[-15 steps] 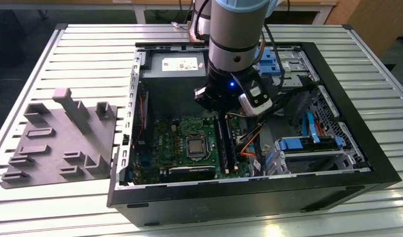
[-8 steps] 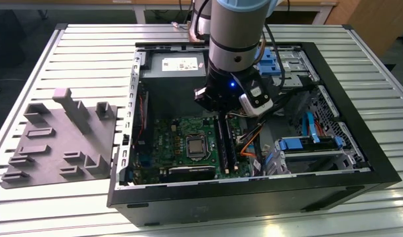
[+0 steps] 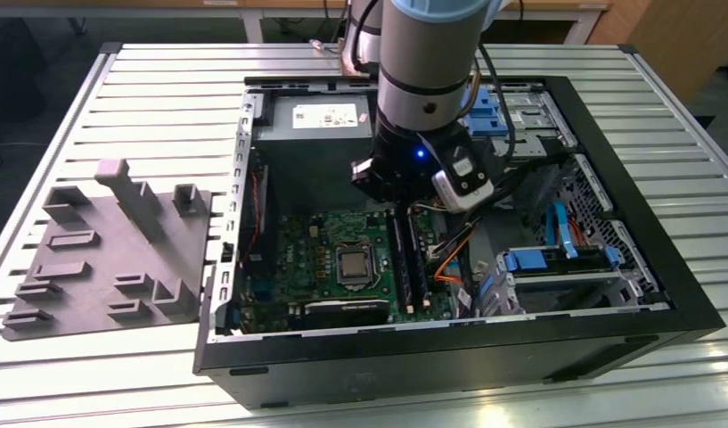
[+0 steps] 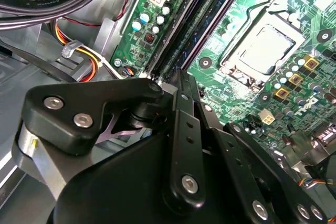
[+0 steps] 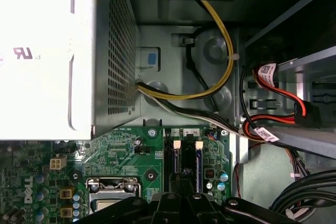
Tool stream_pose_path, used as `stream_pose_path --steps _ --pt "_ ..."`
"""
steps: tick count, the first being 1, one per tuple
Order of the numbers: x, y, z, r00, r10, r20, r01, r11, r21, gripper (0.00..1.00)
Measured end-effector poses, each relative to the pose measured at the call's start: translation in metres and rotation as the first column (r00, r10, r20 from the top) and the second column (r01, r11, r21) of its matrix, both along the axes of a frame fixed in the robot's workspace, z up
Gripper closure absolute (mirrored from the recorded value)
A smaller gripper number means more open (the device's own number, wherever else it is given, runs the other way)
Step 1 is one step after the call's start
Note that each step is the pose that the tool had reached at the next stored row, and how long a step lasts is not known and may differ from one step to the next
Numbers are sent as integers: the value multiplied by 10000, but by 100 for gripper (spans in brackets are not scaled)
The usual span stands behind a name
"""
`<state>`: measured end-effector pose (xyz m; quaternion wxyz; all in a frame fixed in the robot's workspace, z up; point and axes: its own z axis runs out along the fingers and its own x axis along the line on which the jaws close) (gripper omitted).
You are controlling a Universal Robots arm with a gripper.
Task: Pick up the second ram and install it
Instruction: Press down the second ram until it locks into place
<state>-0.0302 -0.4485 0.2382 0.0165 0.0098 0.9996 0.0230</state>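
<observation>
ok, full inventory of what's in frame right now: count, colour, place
computer case: 1, black, open, lying on the slatted table
table: 1, pale metal slats, under everything
motherboard: 1, green, on the case floor
processor socket: 1, silver, mid-board
memory slots: dark, beside the socket; a blue-edged stick stands in one; count unclear
power supply: 1, grey, far end of the case
drive-bay clips: several, bright blue, exterior view's right
cables: yellow, black, red, orange bundles
fixture tray: 1, grey, exterior view's left
arm: 1, silver-grey, above the case
gripper: 1, black, over the memory slots

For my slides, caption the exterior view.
Robot arm's gripper lowered over the green motherboard's memory slots inside an open black computer case.
</observation>
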Motion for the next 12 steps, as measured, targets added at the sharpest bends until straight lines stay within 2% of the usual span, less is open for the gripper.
stream_pose_path --steps 12 --pt "0 -35 0 10000 0 0 0 10000 0 89"
